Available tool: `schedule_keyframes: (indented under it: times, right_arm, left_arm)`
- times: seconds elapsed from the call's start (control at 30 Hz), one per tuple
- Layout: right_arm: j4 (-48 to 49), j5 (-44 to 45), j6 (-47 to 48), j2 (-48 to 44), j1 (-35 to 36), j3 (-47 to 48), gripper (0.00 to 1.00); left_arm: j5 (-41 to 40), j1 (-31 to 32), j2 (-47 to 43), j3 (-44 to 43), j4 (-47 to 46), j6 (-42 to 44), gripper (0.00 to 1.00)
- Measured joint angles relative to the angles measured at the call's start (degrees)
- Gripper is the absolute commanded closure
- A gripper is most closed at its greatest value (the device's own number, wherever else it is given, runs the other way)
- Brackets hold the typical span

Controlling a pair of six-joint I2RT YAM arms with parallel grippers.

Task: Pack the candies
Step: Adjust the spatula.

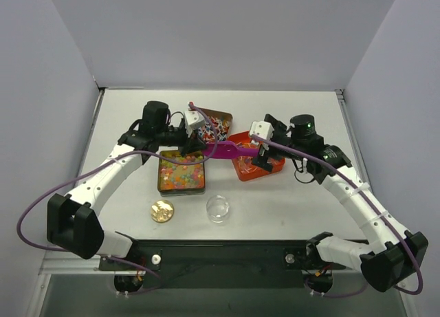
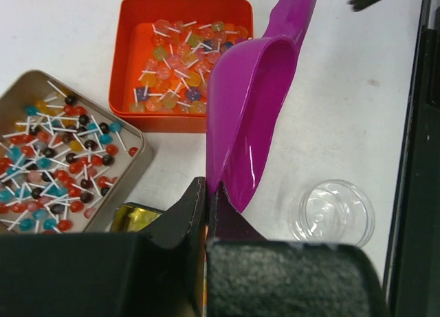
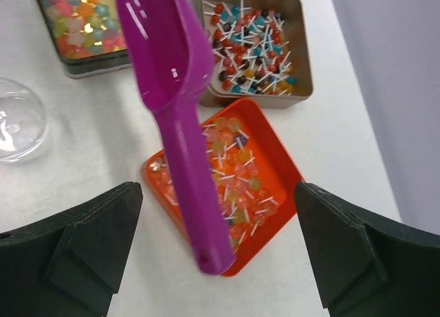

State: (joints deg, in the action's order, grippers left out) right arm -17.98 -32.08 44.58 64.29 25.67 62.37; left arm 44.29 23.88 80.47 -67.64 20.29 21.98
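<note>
Overhead, the white counter (image 1: 295, 207) carries three open boxes, each partly hidden by the arms. The candies (image 3: 237, 172) fill all three. Pastel round beads lie in a dark tin (image 3: 96, 64) cut off at the frame edge, red, blue and dark stick pieces in a grey tin (image 2: 48, 83), and orange and yellow ones in an orange tray (image 2: 182, 1). The left gripper (image 2: 208, 197) reaches over the tins, its fingers clamped on the bowl rim of the purple scoop (image 2: 251, 111). The right gripper (image 3: 216, 214) hovers above the tray, fingers wide apart either side of the scoop handle, not touching. A clear dish (image 1: 218, 208) and a gold lid (image 1: 162, 210) lie nearer the bases.
</note>
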Motion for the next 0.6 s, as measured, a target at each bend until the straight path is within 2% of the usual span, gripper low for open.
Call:
schedule_keyframes:
  times: [0.1,0.23,0.37,0.4,0.47,0.6]
  right_arm:
    - [5.8,1.0,2.0,0.4,0.7,-3.0,0.02]
    - [8.0,0.6,5.1,0.4,1.1,-5.2,0.09]
    - [8.0,-0.9,7.7,1.0,1.1,-5.3,0.19]
    - [7.9,-1.2,8.2,1.3,1.1,-5.3,0.25]
    - [7.9,-1.7,9.3,2.2,1.1,-5.3,0.28]
    - [7.8,-1.9,12.0,3.5,1.1,-5.3,0.42]
  left_arm:
    - [0.4,0.0,0.1,-0.2,1.3,-2.0,1.00]
    - [1.3,-0.2,1.7,-2.8,3.5,-3.2,1.00]
    - [2.0,-0.5,3.5,-5.4,5.6,-3.4,1.00]
    - [2.3,-0.5,3.8,-5.7,6.1,-3.4,1.00]
    - [2.4,-0.5,4.0,-5.8,7.0,-3.4,1.00]
    - [2.7,-0.5,4.0,-5.8,8.0,-3.4,1.00]
